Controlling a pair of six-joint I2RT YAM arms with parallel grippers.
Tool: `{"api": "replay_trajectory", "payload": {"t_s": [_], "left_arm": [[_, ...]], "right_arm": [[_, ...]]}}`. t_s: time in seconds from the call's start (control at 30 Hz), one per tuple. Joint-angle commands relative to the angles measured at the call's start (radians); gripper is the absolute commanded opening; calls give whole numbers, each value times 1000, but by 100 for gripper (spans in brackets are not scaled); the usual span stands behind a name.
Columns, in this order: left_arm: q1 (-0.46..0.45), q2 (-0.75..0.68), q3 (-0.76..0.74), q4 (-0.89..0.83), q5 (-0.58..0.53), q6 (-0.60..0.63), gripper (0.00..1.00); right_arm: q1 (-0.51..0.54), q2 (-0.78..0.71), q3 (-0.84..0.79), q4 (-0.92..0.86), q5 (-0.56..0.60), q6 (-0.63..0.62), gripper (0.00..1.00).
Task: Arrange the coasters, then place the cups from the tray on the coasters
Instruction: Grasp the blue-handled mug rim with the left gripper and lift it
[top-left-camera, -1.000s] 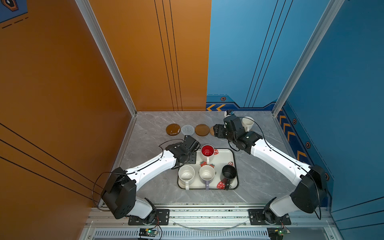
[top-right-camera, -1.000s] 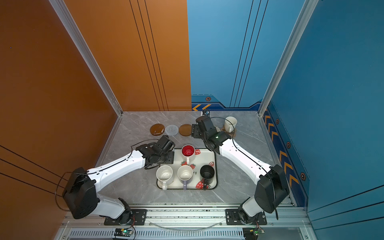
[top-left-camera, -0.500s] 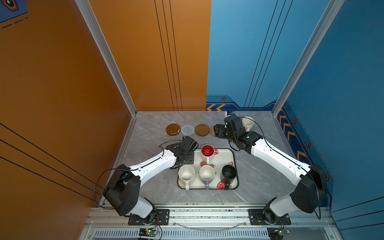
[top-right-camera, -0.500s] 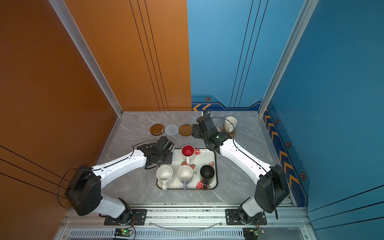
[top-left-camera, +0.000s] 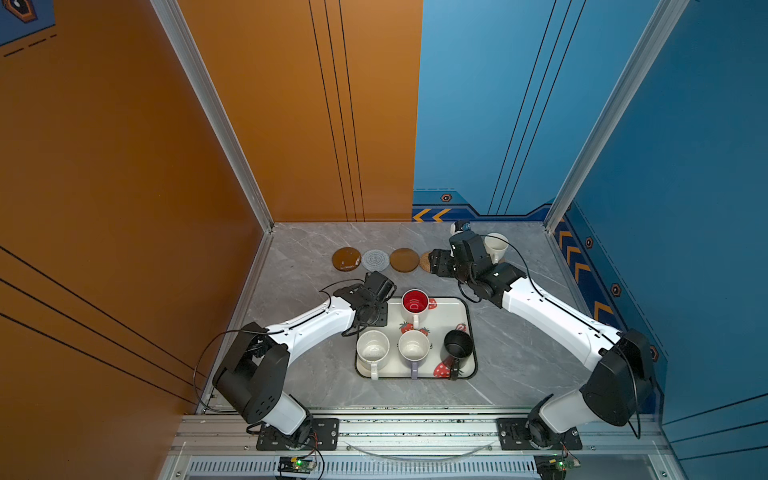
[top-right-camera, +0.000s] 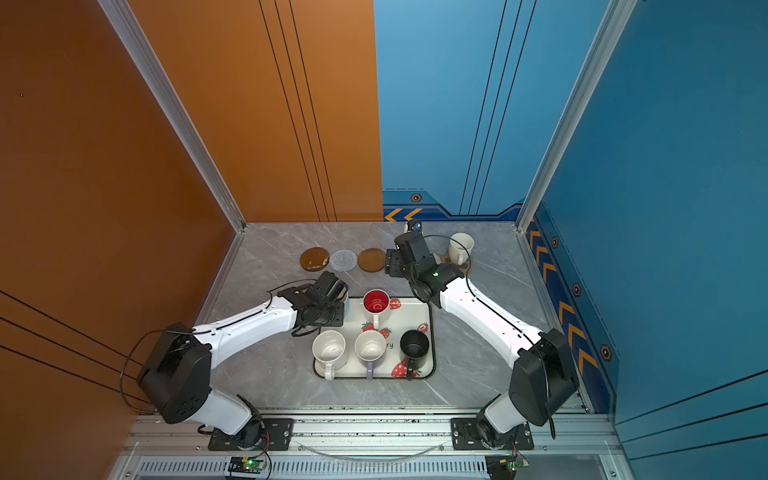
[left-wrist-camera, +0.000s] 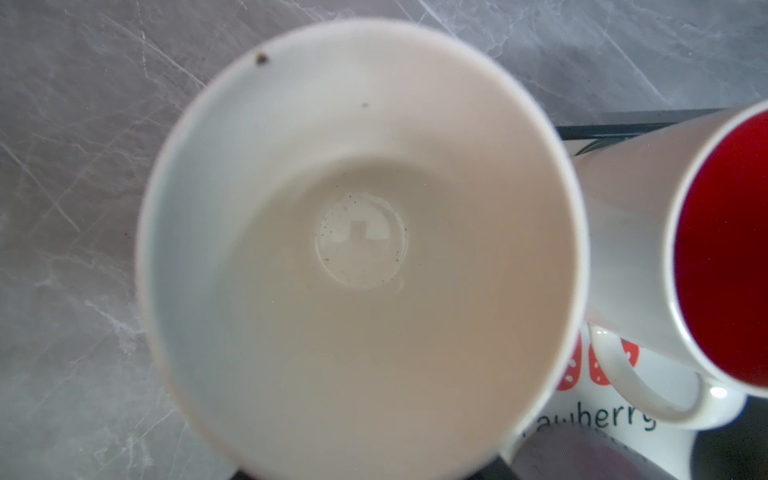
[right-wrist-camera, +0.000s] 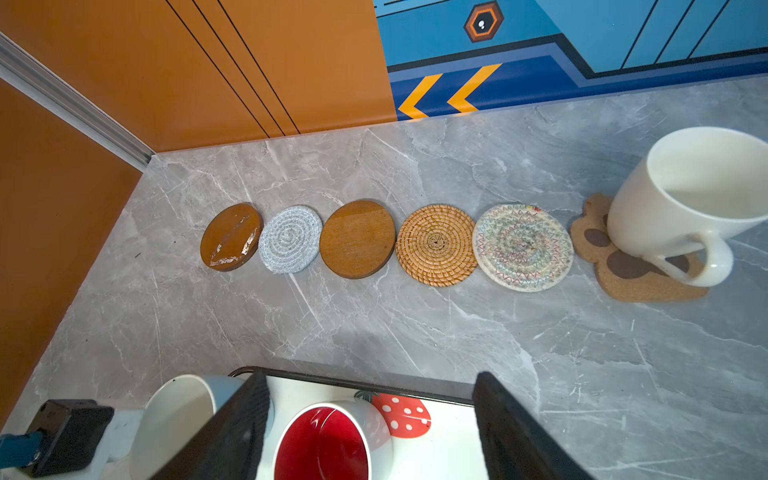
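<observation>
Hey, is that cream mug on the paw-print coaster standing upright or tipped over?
Upright: the cream mug rests base-down on the paw-print coaster, open mouth facing up, handle sideways.

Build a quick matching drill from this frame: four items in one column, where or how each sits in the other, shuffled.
Items:
1. cream mug
2. black mug
3. red-lined mug
4. rattan coaster

Places:
A. on the tray, near right corner
B. bare, nothing on it
C. on the paw-print coaster
D. on the tray, far edge

Pairs: 1-C, 2-A, 3-D, 4-B
</observation>
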Motion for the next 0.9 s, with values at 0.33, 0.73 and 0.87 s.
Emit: {"api": "replay_trajectory", "payload": {"t_s": [0.33, 0.73, 0.87], "left_arm": [[15, 53, 49, -2, 15, 3, 10], [0, 35, 102, -77, -50, 14, 0], [-14, 11, 130, -106, -89, 24, 0]], "right_arm": [[-14, 0, -7, 10, -20, 14, 76], [-20, 2, -11, 9, -22, 15, 75], [-20, 3, -15, 9, -25, 14, 75]]}}
